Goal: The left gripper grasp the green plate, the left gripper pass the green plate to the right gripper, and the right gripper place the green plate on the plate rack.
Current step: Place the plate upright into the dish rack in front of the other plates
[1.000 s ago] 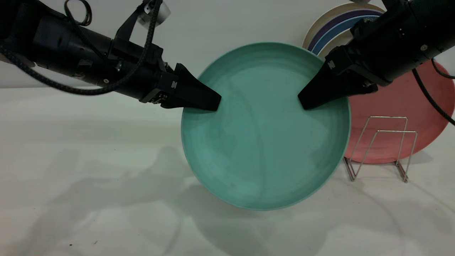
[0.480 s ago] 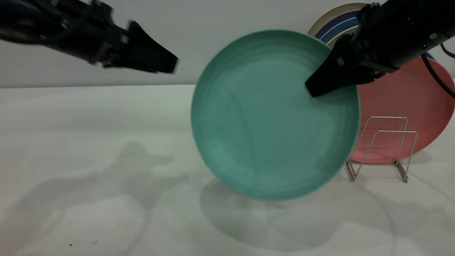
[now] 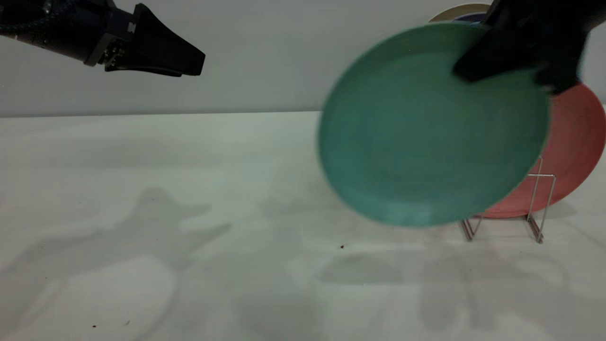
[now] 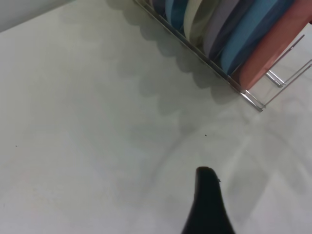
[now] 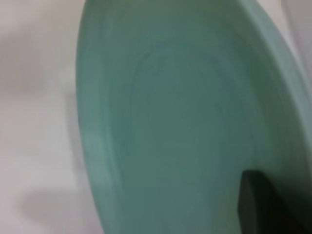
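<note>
The green plate (image 3: 426, 132) hangs on edge in the air, tilted, in front of the plate rack (image 3: 539, 208) and hiding its left part. My right gripper (image 3: 466, 71) is shut on the plate's upper right rim; one of its fingers (image 5: 263, 204) lies against the plate's face (image 5: 185, 122). My left gripper (image 3: 201, 64) is high at the far left, well away from the plate, open and empty. Only one of its fingers (image 4: 207, 195) shows in the left wrist view, above bare table.
A salmon-pink plate (image 3: 577, 142) stands in the rack behind the green one, with blue plates (image 4: 239, 34) and a cream plate (image 3: 459, 12) behind it. The rack's wire base (image 4: 253, 100) ends just past the pink plate (image 4: 273, 48). The white table (image 3: 189, 213) spreads left.
The left gripper let go of the green plate and drew back up and left. The right gripper carried the plate up and right, in front of the rack.
</note>
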Controlling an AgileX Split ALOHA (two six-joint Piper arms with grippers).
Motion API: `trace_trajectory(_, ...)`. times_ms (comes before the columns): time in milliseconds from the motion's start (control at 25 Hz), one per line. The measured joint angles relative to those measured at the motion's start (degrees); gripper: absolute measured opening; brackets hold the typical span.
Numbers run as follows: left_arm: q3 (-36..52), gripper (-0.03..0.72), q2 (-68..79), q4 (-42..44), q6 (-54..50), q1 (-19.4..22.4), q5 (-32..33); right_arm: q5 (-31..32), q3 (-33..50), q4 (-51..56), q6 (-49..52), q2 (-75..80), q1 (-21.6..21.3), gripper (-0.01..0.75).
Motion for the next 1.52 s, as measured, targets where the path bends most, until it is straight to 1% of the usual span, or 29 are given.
trace_trajectory(120, 0.0, 0.568, 0.0, 0.25, -0.27, 0.0, 0.0, -1.84, 0.0, -3.58, -3.24, -2.4, 0.0, 0.088)
trace_trajectory(320, 0.0, 0.568, 0.0, 0.4, -0.39, 0.0, 0.01, -5.21, 0.05, -6.81, -4.04, -3.52, 0.0, 0.088)
trace_trajectory(400, 0.0, 0.568, 0.0, 0.4, -0.81, 0.0, 0.01, -5.91, 0.05, -7.58, -3.98, -3.7, -0.67, 0.088)
trace_trajectory(640, 0.0, 0.567, 0.0, 0.4, -1.95, 0.0, 0.01, -6.48, 0.05, -7.96, -1.63, -3.76, -7.29, 0.088)
trace_trajectory(760, 0.0, 0.567, 0.0, 0.4, -2.0, 0.0, 0.06, -6.56, 0.05, -7.96, -1.55, -3.76, -8.63, 0.088)
trace_trajectory(1520, 0.0, 0.567, 0.0, 0.4, -3.18, 0.0, 0.06, -9.08, 0.05, -6.39, -2.25, 4.74, -8.75, 0.094)
